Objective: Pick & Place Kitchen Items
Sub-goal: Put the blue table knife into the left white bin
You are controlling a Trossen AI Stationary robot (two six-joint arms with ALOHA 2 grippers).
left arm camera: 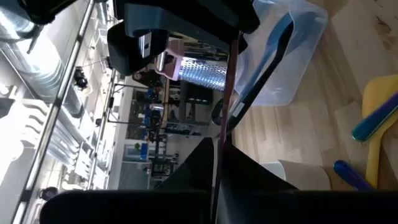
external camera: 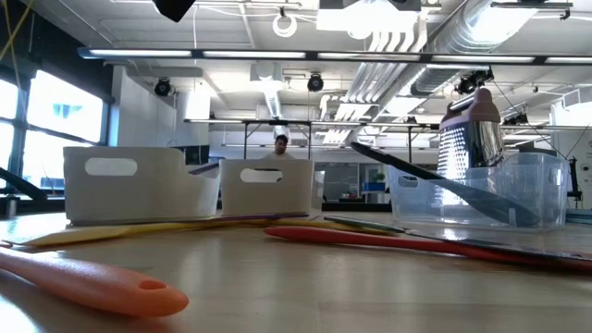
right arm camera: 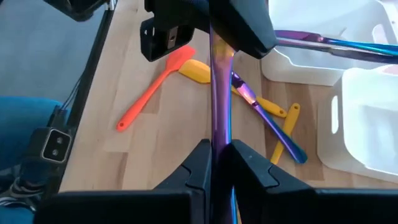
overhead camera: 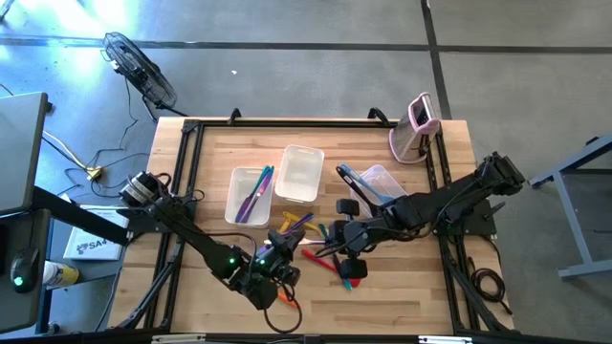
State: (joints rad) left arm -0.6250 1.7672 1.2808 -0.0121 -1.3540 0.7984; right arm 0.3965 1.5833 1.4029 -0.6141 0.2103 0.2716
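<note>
Both grippers work near the utensil pile (overhead camera: 311, 234), which lies just in front of the white tubs (overhead camera: 277, 186). Left gripper (overhead camera: 278, 260), closed on a thin dark handle (left arm camera: 222, 112). Right gripper (overhead camera: 335, 239), clamped on a purple utensil (right arm camera: 220, 106). An orange spatula (right arm camera: 155, 87) lies beside the pile.

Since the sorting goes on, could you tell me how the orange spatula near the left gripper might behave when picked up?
The orange spatula lies flat, so it likely won't roll. Its thin handle probably makes it light, and it may pivot if the left gripper pinches it off-centre. The blade looks soft and may flex.
</note>
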